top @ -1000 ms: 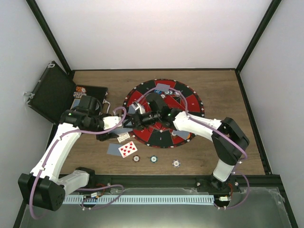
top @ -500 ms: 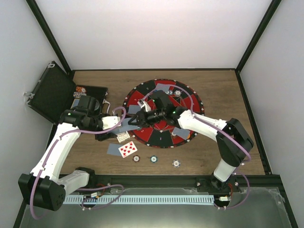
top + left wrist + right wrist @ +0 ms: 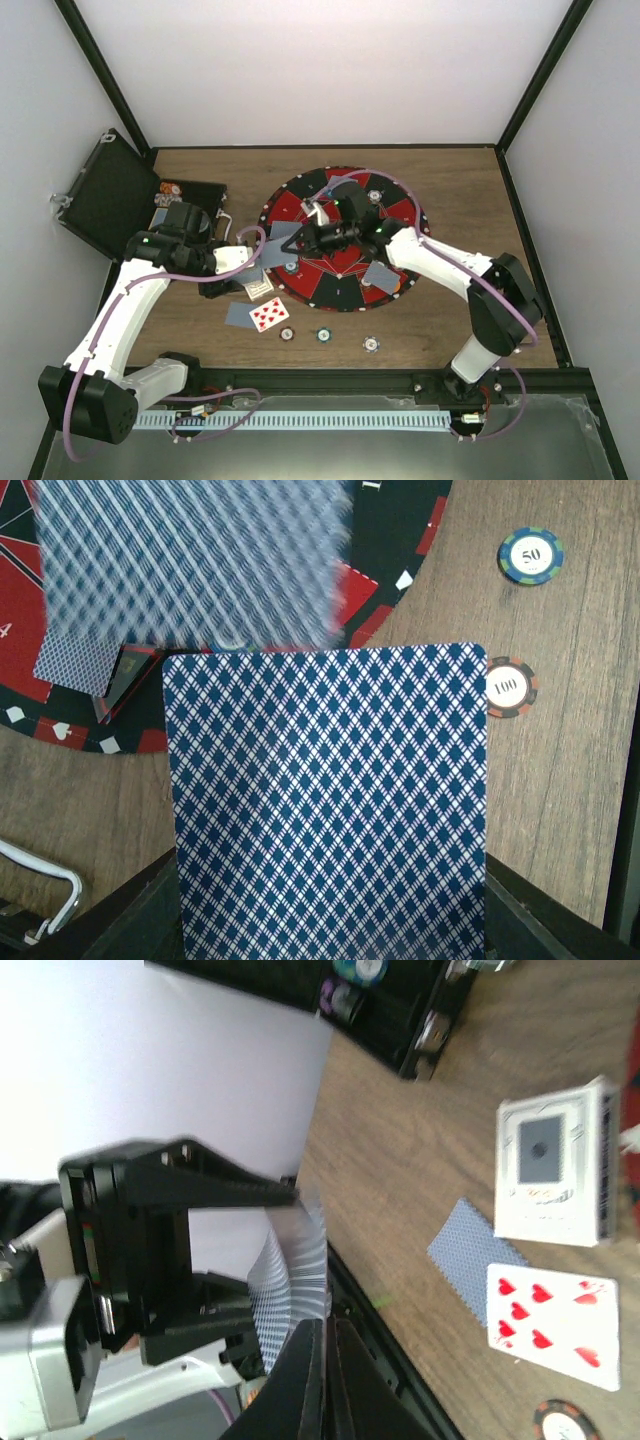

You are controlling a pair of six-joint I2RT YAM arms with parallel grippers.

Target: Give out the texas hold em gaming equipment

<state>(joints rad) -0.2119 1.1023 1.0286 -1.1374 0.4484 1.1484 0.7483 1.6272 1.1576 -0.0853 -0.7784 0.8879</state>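
My left gripper (image 3: 238,278) is shut on a deck of blue-checked playing cards (image 3: 325,800) just left of the mat; the deck fills the left wrist view and hides the fingertips. My right gripper (image 3: 322,1328) is shut on a single card (image 3: 290,1280), pinched by its edge and bowed, beside the deck at the mat's left rim (image 3: 275,252). That card shows blurred in the left wrist view (image 3: 190,560). On the wood lie a face-up hearts card (image 3: 269,314), a face-down card (image 3: 240,314) and three poker chips (image 3: 324,335).
The round red-and-black mat (image 3: 335,290) carries face-down cards (image 3: 378,272). A white card box (image 3: 259,289) lies under the left gripper. The open black case (image 3: 110,195) with chips (image 3: 170,192) stands at the far left. Dark frame posts border the table.
The right gripper has shut on one card and drawn it right and away from the deck, over the mat. The left arm has stayed in place with the deck.
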